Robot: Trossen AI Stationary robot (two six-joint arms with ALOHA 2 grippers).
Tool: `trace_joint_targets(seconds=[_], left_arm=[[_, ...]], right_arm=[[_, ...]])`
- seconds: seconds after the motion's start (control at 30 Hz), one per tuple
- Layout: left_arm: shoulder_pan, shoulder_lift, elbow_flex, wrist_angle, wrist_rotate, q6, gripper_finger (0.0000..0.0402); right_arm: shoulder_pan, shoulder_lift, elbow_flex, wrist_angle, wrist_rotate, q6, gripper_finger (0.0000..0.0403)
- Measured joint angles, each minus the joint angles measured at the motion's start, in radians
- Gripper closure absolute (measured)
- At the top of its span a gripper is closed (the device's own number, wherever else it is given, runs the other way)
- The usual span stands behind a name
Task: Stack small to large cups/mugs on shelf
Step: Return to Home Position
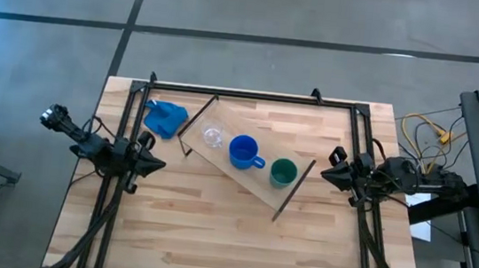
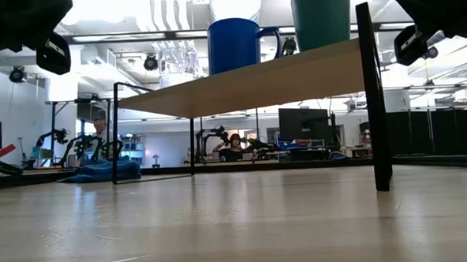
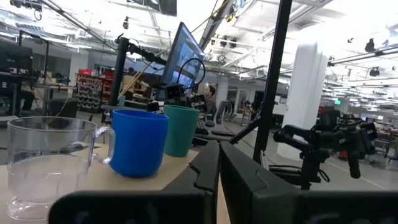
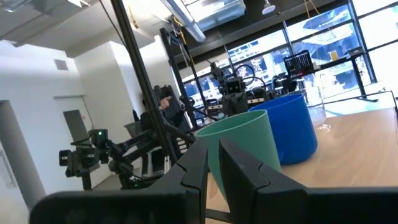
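The shelf (image 1: 253, 178) lies slantwise on the table, its plank raised on dark rod frames (image 2: 372, 101). On it stand a clear glass cup (image 1: 213, 137), a blue mug (image 1: 244, 151) and a green cup (image 1: 283, 172), in a row, each on its base. My left gripper (image 1: 159, 163) is shut and empty, to the left of the shelf, level with the cups in the left wrist view (image 3: 219, 155). My right gripper (image 1: 326, 172) is shut and empty, to the right of the shelf, facing the green cup (image 4: 245, 146).
A blue cloth (image 1: 165, 117) lies on the table at the back left, beside the shelf's far end. A dark frame (image 1: 252, 94) runs along the table's far and side edges. Bare tabletop (image 1: 211, 238) lies in front of the shelf.
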Motion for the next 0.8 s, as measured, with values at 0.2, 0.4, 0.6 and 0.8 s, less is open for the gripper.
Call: trace_joint_targets(seconds=[0.2, 0.4, 0.6, 0.8], left_arm=[[0.001, 0.019, 0.000, 0.001, -0.001, 0.000, 0.0402], [0.001, 0.039, -0.001, 0.001, -0.002, 0.000, 0.0402], [0.000, 0.058, -0.001, 0.001, -0.002, 0.000, 0.0402], [0.000, 0.074, -0.002, 0.001, -0.002, 0.000, 0.0402]], right_arm=[[0.000, 0.000, 0.000, 0.000, 0.000, -0.001, 0.0367], [0.000, 0.000, 0.000, 0.000, 0.000, -0.003, 0.0367], [0.000, 0.000, 0.000, 0.000, 0.000, -0.003, 0.0367], [0.000, 0.000, 0.000, 0.000, 0.000, -0.003, 0.0367]])
